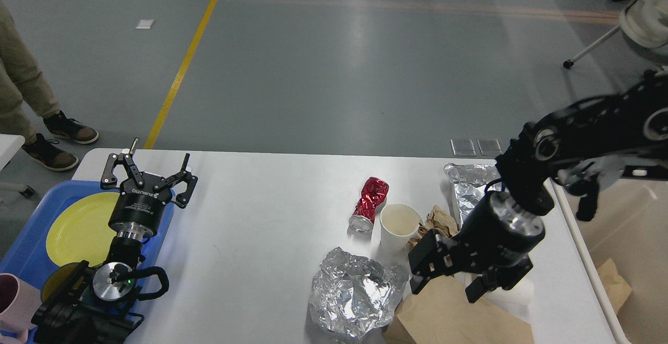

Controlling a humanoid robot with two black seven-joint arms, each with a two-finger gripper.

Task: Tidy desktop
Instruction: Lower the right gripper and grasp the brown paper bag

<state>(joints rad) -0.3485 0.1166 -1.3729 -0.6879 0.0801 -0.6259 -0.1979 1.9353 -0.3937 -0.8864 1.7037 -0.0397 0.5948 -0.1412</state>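
The right gripper (444, 281) is held spread over the paper bag (459, 318) on the desktop (261, 229); the left gripper (148, 169) is spread.

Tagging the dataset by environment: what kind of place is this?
Likely a warehouse or factory-style test floor, not a home: bare grey concrete floor with a yellow lane line, and a white desktop staged with trash.

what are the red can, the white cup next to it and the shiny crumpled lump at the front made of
Red can: thin metal, probably aluminium, glossy; it is crushed with sharp creases and a silver end. White cup: looks like matte paper, with a rolled rim, though thin plastic is possible. Crumpled lump: aluminium foil, mirror-bright and finely wrinkled.
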